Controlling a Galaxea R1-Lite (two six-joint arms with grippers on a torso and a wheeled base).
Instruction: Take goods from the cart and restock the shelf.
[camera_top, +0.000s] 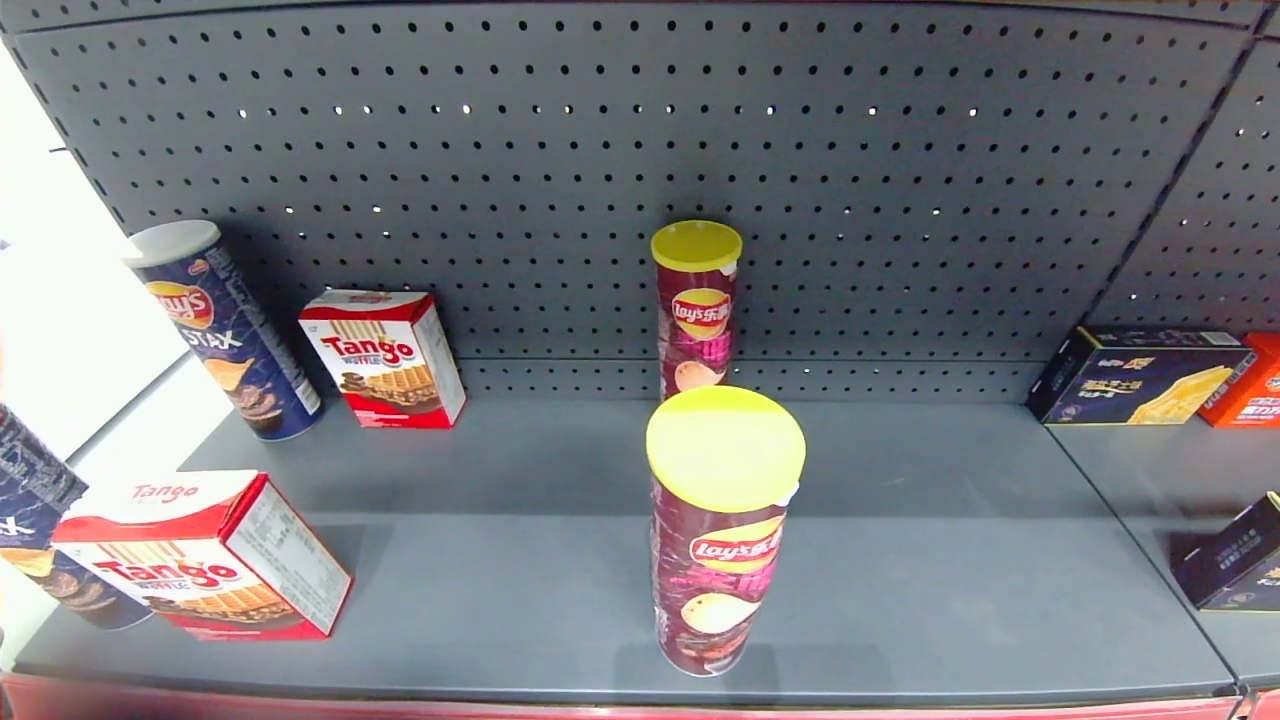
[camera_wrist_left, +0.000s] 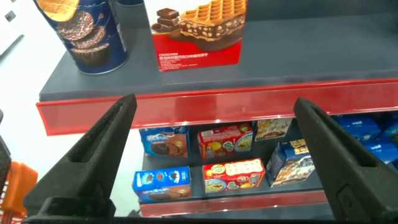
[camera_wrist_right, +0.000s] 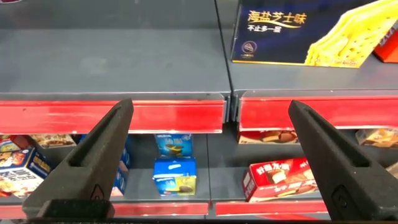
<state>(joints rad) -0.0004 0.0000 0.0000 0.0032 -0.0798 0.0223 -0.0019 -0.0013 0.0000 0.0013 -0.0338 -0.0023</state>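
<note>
The left gripper (camera_wrist_left: 214, 102) is hanging in front of the shelf's red edge strip (camera_wrist_left: 367, 93), its fingers (camera_wrist_left: 93, 155) spread wide and holding nothing. The right gripper (camera_wrist_right: 210, 104) is doing likewise farther right, fingers (camera_wrist_right: 336, 155) wide apart and empty. Beyond the strip, on the grey shelf (camera_top: 950, 580), a yellow-lidded chip can (camera_top: 722, 540) is standing upright near the front edge, about midway along. At the front left, a red wafer box (camera_top: 195, 565) is sitting just beside a dark blue chip can (camera_top: 40, 545) at the shelf's end. A dark box (camera_top: 1235, 565) is resting on the neighbouring bay to the right. Farther back, a second yellow-lidded can (camera_top: 696, 305) is standing by the pegboard panel (camera_top: 900, 200), directly behind the first. A second wafer box (camera_top: 385, 360) and a white-lidded blue can (camera_top: 225, 330) are lining the back left. A navy cracker box (camera_top: 1140, 375) and an orange box (camera_top: 1250, 385) are sitting at the back right.
</note>
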